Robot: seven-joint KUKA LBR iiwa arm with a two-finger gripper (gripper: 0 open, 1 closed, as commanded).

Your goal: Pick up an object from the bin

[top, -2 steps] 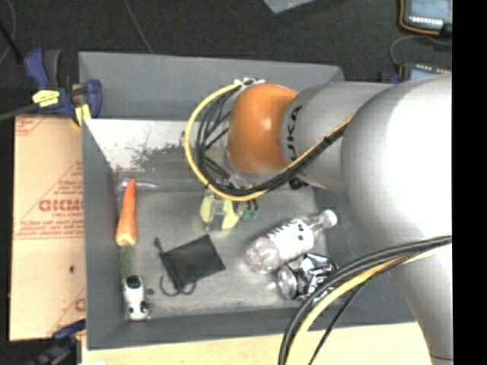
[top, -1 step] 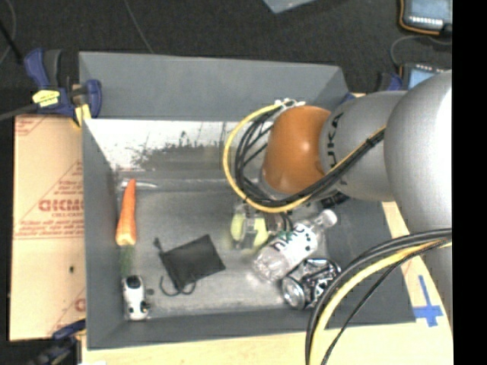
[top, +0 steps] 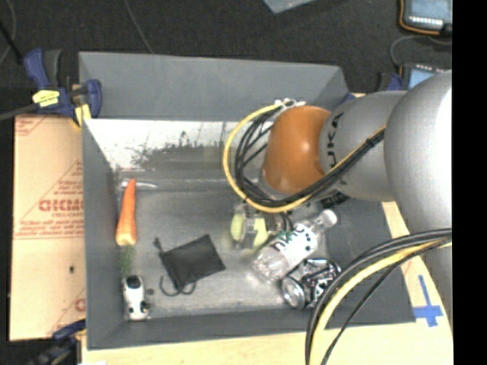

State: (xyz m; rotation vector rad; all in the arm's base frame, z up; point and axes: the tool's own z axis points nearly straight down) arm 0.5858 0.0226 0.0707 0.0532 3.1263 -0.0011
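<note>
Gripper (top: pixel 257 220) is low in the bin (top: pixel 99 242), just left of the clear plastic bottle (top: pixel 293 248), over a small yellow-green thing (top: pixel 245 233). Claw state: can't tell, orange wrist cover (top: pixel 295 149) hides it. Nothing visibly lifted; I'd judge grasp and lift not yet done.

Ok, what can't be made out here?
Camera view:
- Pale greenish thing: half under the orange wrist cover and cables; kind unclear.
- Clear bottle: label too small to read.
- Dark can: partly behind a cable loop.
- White figure, near-left corner: too small to identify.
</note>
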